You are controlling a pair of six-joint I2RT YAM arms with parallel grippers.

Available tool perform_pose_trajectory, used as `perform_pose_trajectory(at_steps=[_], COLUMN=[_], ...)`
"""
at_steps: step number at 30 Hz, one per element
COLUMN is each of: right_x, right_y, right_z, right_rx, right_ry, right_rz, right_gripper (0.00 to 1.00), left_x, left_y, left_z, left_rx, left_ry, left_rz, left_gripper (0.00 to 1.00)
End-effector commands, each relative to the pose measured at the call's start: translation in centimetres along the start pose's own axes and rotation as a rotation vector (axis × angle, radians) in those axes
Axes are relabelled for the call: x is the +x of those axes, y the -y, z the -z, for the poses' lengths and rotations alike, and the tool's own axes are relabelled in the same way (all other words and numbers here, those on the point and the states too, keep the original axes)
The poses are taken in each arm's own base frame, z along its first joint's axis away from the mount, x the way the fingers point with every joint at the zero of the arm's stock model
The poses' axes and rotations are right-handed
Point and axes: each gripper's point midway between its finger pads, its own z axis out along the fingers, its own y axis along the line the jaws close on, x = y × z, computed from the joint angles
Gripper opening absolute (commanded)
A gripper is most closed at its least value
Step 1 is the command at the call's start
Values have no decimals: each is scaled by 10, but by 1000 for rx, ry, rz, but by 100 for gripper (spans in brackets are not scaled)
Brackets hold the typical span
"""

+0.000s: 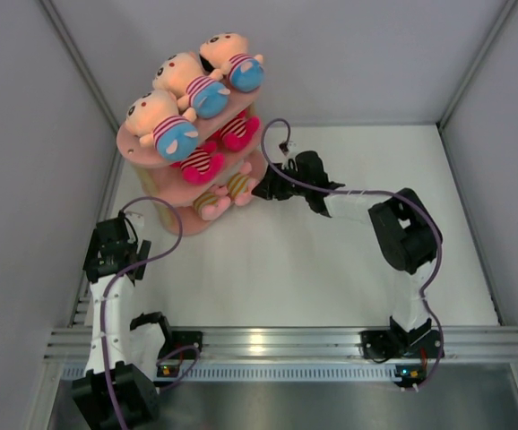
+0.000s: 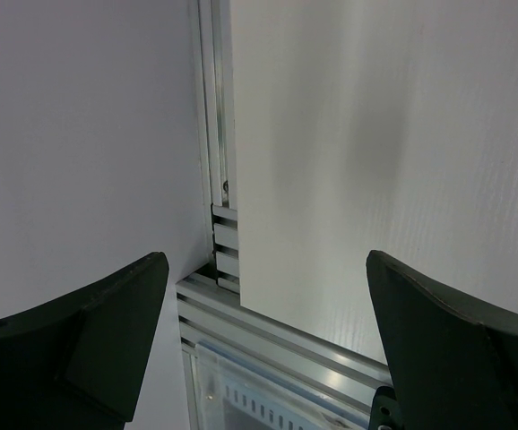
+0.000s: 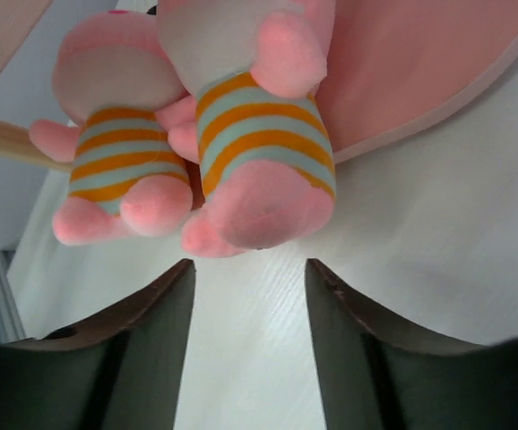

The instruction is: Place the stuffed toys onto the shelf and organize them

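Soft light fills all three views, with white glare along the metal rail [image 1: 277, 340] at the bottom of the overhead frame, a faint grey shadow band down the table top right of centre in the left wrist frame, and dark fingers [image 3: 142, 358] blurred at both wrist frames' lower edges.

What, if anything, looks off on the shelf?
Nothing fallen or damaged. The two pink striped toys on the shelf's bottom tier stick out past its rim. The right tool is open right in front of them.
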Motion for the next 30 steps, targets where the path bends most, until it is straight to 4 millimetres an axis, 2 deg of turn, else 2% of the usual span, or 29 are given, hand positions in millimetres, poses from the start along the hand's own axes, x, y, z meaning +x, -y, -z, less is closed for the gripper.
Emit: perform_pose_trajectory(at_steps=[1, 2, 3, 4, 6, 7, 9, 12, 14, 15, 18, 21, 25, 28, 29, 30], right_x=[-16, -12, -3, -8, -3, -8, -7, -20, -22, -30, -37, -41, -36, -42, -49, -44], right_y=[-16, -14, -9, -14, -11, -14, -11, -9, -6, -9, -5, 2, 14, 17, 15, 19], right_z=[-9, -12, -18, -20, -27, -30, -39, -51, -57, -59, -64, -68, -79, -79, -72, -72], right_rx=[-30, -22, -24, -60, -75, -86, -75, -58, -47, -55, -30, 7, 49, 72, 74, 85], right_ry=[105, 101, 90, 122, 128, 138, 142, 173, 181, 194, 204, 208, 179, 176, 186, 178], right_rz=[-200, -244, -286, -337, -383, -406, -420, -444, -450, -445, -432, -411, -393, -363, -347, -345], right_gripper=[49, 41, 38, 36, 32, 31, 31, 30, 30, 30, 30, 30, 32, 33, 34, 34], left_x=[-9, -8, -8, -7, -8, -8, -8, -8, -8, -8, -7, -7, -7, -6, -5, -4], left_y=[-7, -7, -6, -5, -4, -4, -4, -4, -4, -3, -2, -2, -2, -4, -5, -5], left_z=[4, 4, 4, 3, 3, 3, 3, 4, 4, 3, 3, 3, 3, 3, 4, 4], left_rx=[-23, -23, -20, -18, -14, -14, -14, -14, -12, -10, -6, -3, -6, -15, -23, -27], left_ry=[39, 39, 40, 40, 42, 42, 44, 45, 47, 48, 45, 47, 45, 45, 44, 45], left_rz=[14, 16, 17, 17, 20, 20, 19, 21, 19, 19, 14, 13, 13, 7, 2, -2], left_gripper=[98, 99, 99, 99, 99, 99, 99, 99, 99, 99, 99, 99, 98, 99, 99, 99])
